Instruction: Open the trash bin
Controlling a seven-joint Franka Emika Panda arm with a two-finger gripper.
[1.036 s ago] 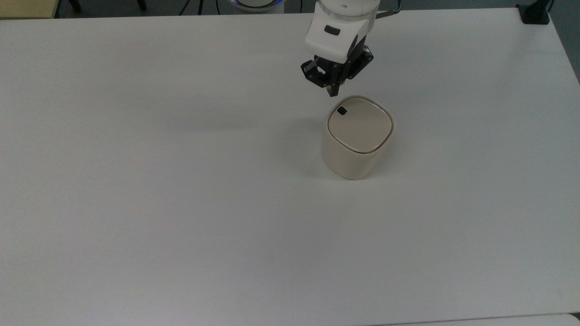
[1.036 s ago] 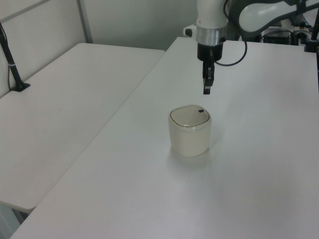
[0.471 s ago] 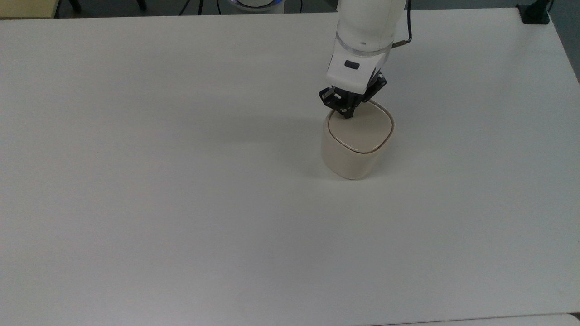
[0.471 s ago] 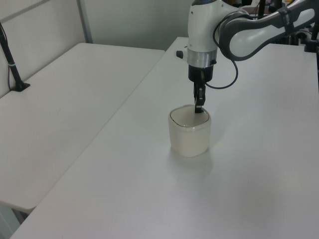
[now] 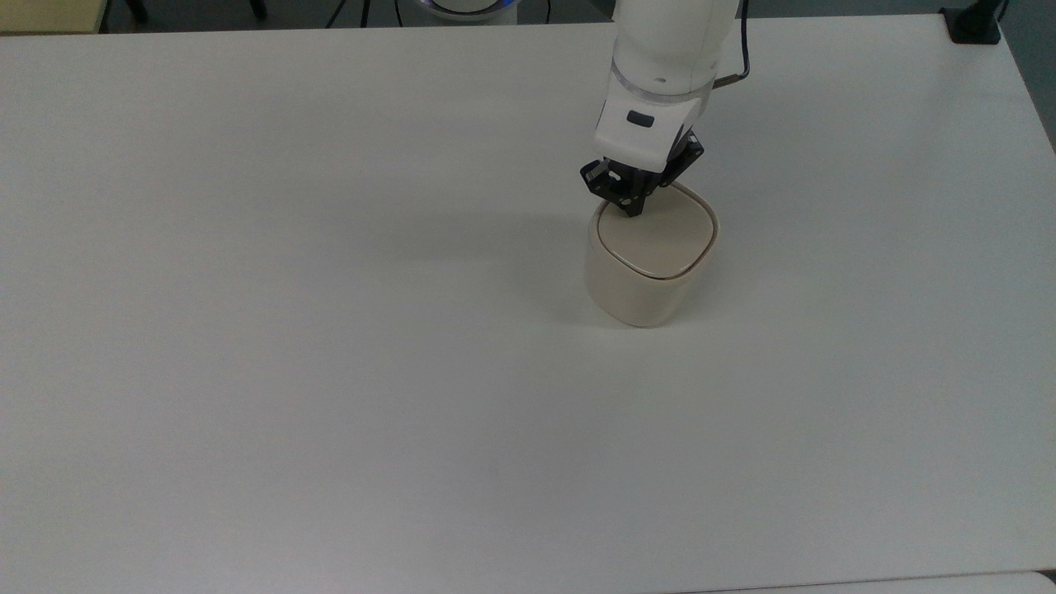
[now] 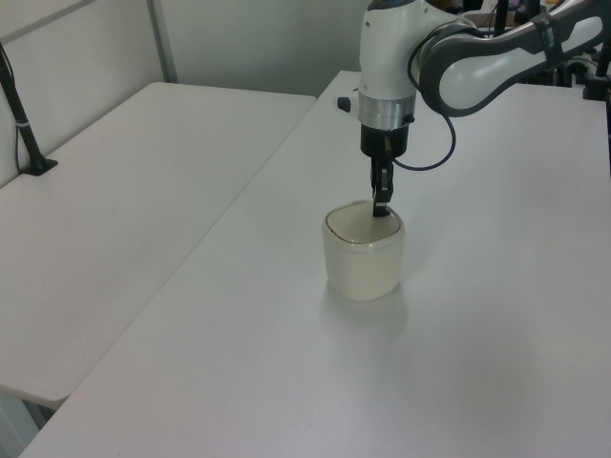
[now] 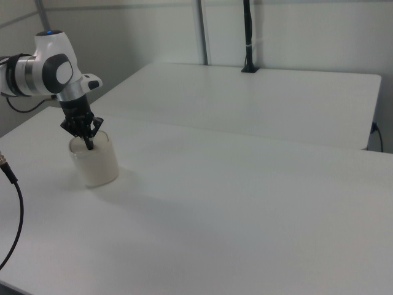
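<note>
On the white table [image 5: 330, 330], the closed hand [image 5: 632, 206] has dropped onto the still-shut trash bin [image 5: 648, 276] lid.

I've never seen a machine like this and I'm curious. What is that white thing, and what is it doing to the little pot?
The white thing is a robot arm. At its end sits a black hand with two thin fingers, pressed together into one point.

You get three pictures of one moment. The top view looks down from above. The left view and the right view look from two sides.

The little pot is a bin, cream-coloured, with a flat lid. It stands on a big white table, and its lid is shut.

The hand holds nothing. It points straight down and its tip meets a corner of the lid, seen also in the left view and the right view. It looks as if the arm is pressing there to make the lid open.
</note>
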